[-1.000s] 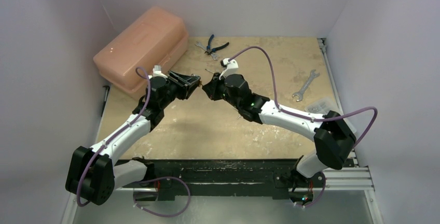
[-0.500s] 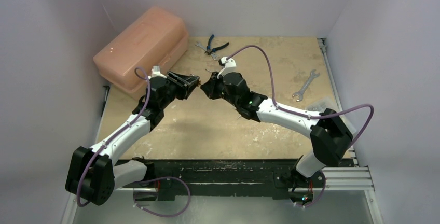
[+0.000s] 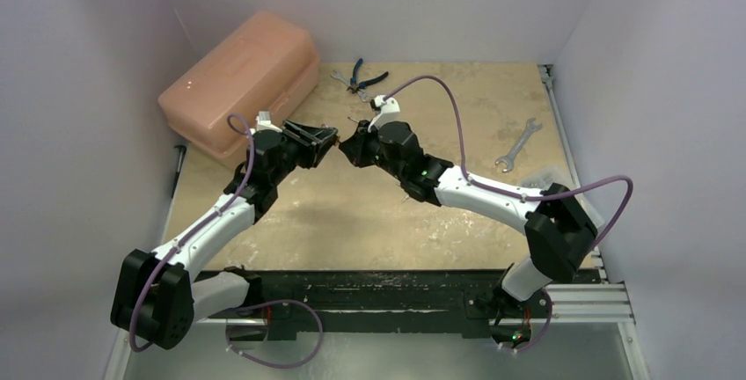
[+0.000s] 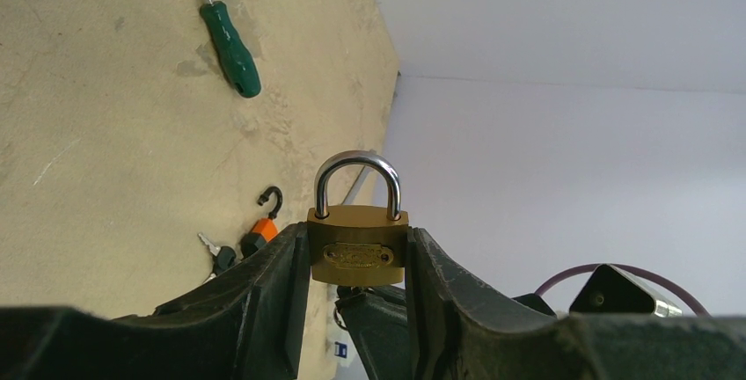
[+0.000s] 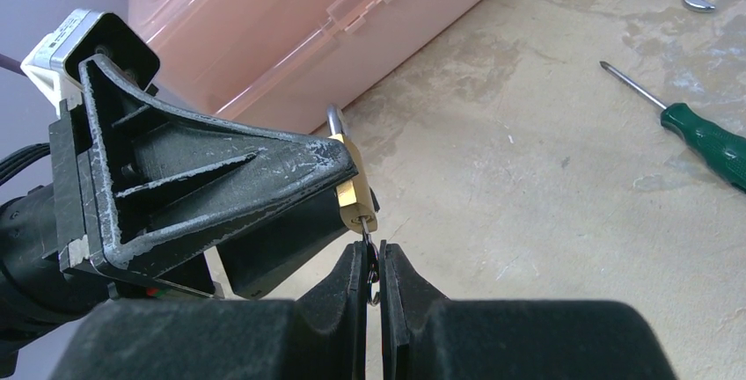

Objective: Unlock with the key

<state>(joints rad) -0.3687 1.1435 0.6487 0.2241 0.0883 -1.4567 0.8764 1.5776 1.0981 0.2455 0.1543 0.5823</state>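
My left gripper (image 3: 330,138) is shut on a brass padlock (image 4: 357,244) with a steel shackle, held above the table; the shackle looks closed in the left wrist view. The padlock also shows in the right wrist view (image 5: 354,193). My right gripper (image 3: 349,145) meets it tip to tip and is shut on the key (image 5: 368,244), whose blade enters the bottom of the padlock. In the right wrist view the right gripper (image 5: 373,261) sits just below the lock body. The key's head is hidden between the fingers.
A pink plastic toolbox (image 3: 242,76) stands at the back left. A green-handled screwdriver (image 5: 704,141) lies on the table, also in the left wrist view (image 4: 230,50). Pliers (image 3: 362,76) and a wrench (image 3: 517,144) lie further back and right. A spare key with orange clip (image 4: 251,239) lies on the table.
The right gripper has hardly moved. The left arm has hardly moved.
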